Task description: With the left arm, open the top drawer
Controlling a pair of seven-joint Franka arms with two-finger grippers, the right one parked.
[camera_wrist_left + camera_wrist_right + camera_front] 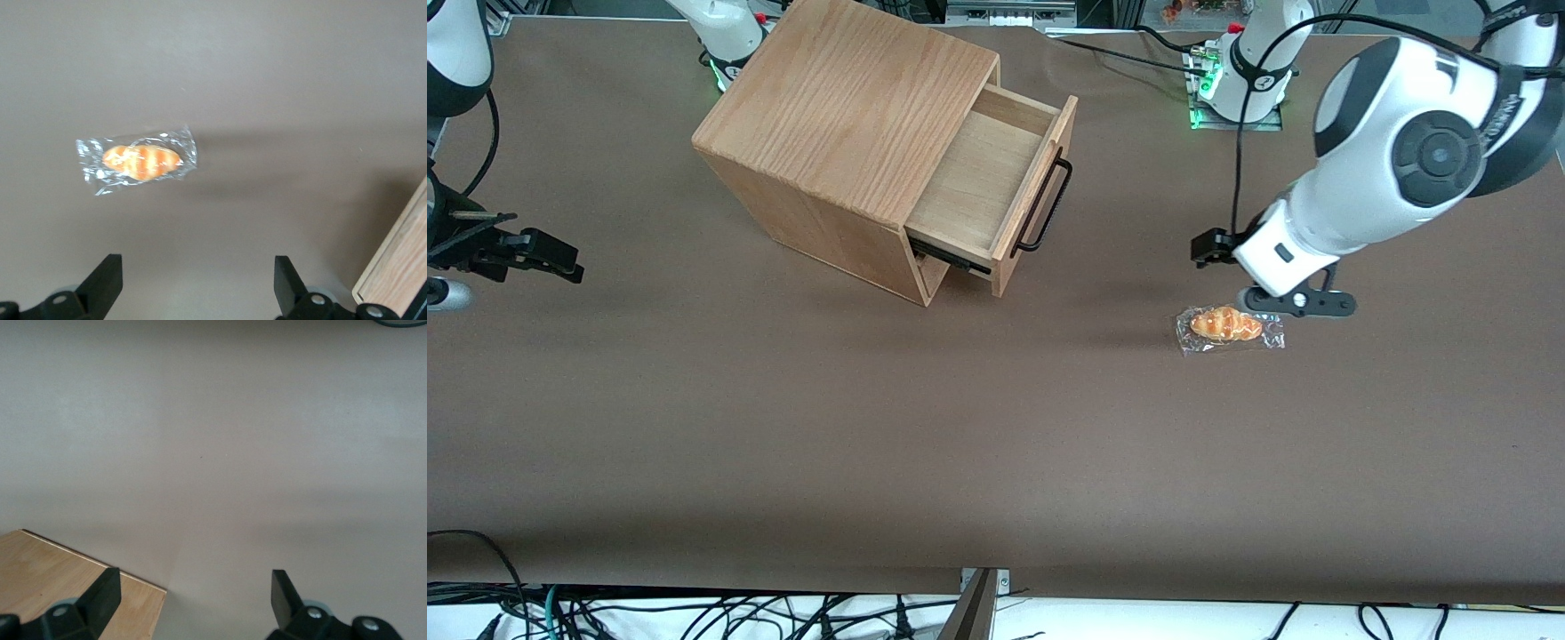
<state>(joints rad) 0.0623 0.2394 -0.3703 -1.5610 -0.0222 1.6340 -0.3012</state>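
The oak cabinet (845,98) stands toward the middle of the table. Its top drawer (983,173) is pulled well out, showing a bare wooden inside, and the black bar handle (1049,206) on its front faces the working arm's end. The left arm (1396,169) hangs over the table toward that end, clear of the drawer. Its gripper (1296,300) (197,263) is open, with nothing between the fingers and a wrapped bread roll on the brown tabletop below them. A strip of oak edge (393,267) shows in the left wrist view.
A small bread roll in clear wrap (1229,325) (139,162) lies on the brown table just under the gripper, nearer to the front camera than the drawer. Cables (694,613) hang along the table's front edge.
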